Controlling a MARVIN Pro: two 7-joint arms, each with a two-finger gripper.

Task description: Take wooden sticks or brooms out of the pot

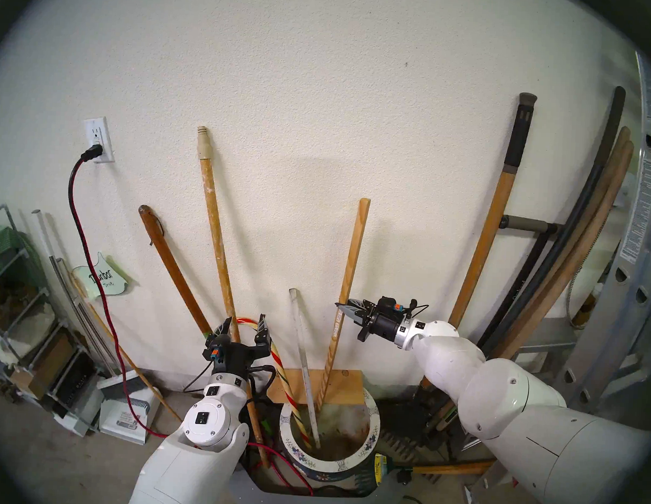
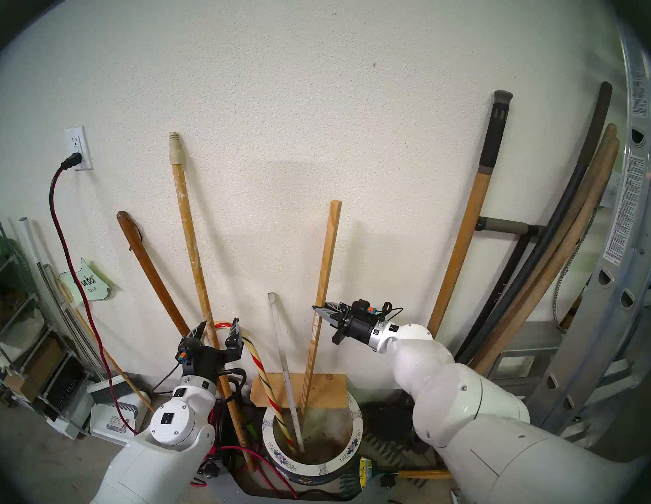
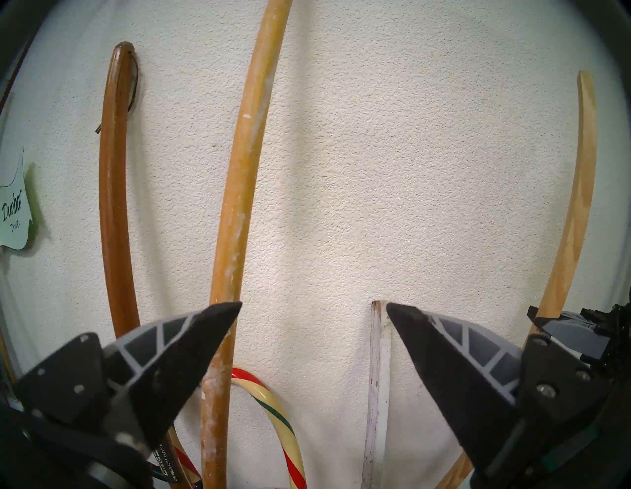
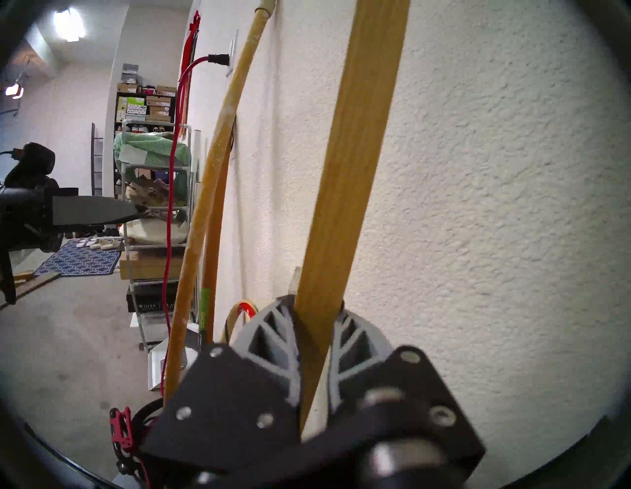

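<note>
Right tool is clamped on the thin pale-wood stick above the pot; the right wrist view shows both fingers pinching it. Stick's lower end is still down inside the pot, top leaning toward the wall behind the pot. Left tool sits wide open and empty, just left of the pot, holding nothing.

Also in the pot: 1 striped cane and 1 whitish flat strip. The thick orange-brown shaft with black sleeve already stands right of the pot against the wall.

Risks we see from here:
- Grip is far below the stick's top, so the long free end can swing and scrape the wall or twist in the pads.
- Stick foot sits close to the strip and cane in the pot; a sideways pull could drag them or catch the rim. Lift straight up first.
- Moving right of the pot, the stick could knock the leaning shaft and poles there.
- Left tool is near the cane's hook; we keep it parked.
</note>
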